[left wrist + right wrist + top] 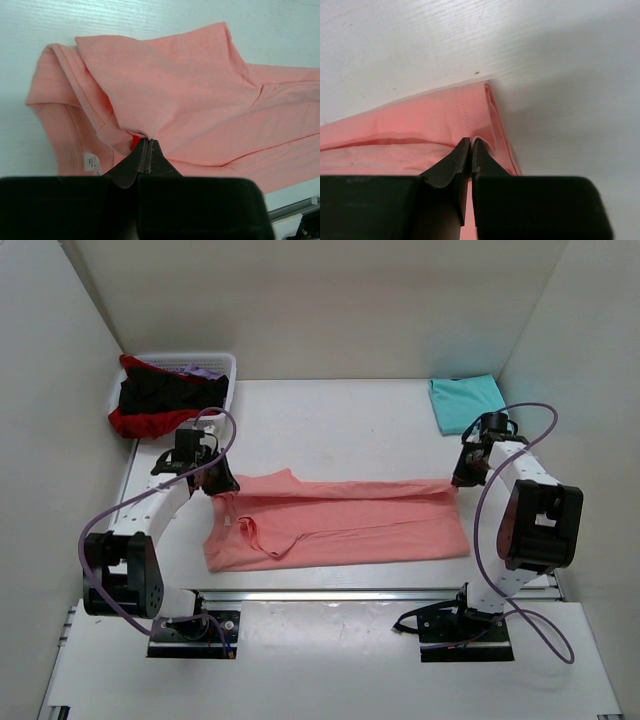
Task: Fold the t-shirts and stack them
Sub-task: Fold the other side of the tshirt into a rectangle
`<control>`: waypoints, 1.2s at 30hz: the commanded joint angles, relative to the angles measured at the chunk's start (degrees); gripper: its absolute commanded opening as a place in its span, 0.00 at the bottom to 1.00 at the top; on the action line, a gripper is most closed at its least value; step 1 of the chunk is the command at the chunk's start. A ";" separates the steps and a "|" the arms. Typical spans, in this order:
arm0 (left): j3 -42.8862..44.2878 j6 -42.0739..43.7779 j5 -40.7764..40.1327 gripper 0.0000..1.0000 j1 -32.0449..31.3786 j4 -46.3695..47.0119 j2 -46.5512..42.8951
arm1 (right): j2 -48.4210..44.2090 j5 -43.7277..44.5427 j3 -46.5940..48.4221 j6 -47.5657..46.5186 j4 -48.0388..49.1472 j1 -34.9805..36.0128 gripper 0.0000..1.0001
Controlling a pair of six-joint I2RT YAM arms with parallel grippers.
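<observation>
Salmon-pink t-shirt (pixel 340 525) lying on table (pixel 330 430), left pincer (pixel 145 143) nipping it beside the neck, right pincer (pixel 471 142) nipping its hem

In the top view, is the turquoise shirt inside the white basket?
No, the turquoise shirt lies far right on the table; the basket stands far left.

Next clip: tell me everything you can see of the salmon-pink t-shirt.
The salmon-pink t-shirt is soft, matte cloth with stitched hems and a white label near the neck. It lies stretched sideways across the white table, partly folded lengthwise, neck toward the left arm. The left gripper pinches cloth beside the neck; the right gripper pinches the bottom hem corner.
</observation>
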 commanded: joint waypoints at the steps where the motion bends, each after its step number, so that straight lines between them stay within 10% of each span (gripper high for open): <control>1: -1.05 1.08 -1.12 0.00 -0.80 0.72 -3.72 | -3.74 1.01 -1.63 -0.90 2.26 -0.15 0.01; 23: -9.04 0.73 -6.30 0.00 -1.15 -1.30 -11.36 | -8.49 3.03 -10.60 -1.87 4.90 -0.50 0.00; 30: -12.65 -0.76 -7.54 0.08 -1.33 -1.65 -13.91 | -10.60 5.49 -13.15 -1.96 3.85 -0.15 0.16; 33: -13.44 -1.64 -8.59 0.43 -1.85 -1.65 -14.88 | -12.18 5.93 -14.64 -1.96 3.58 -0.06 0.27; 36: -13.53 -2.52 -9.29 0.48 -2.03 -1.74 -15.67 | -13.58 9.45 -14.91 -1.96 2.62 0.73 0.29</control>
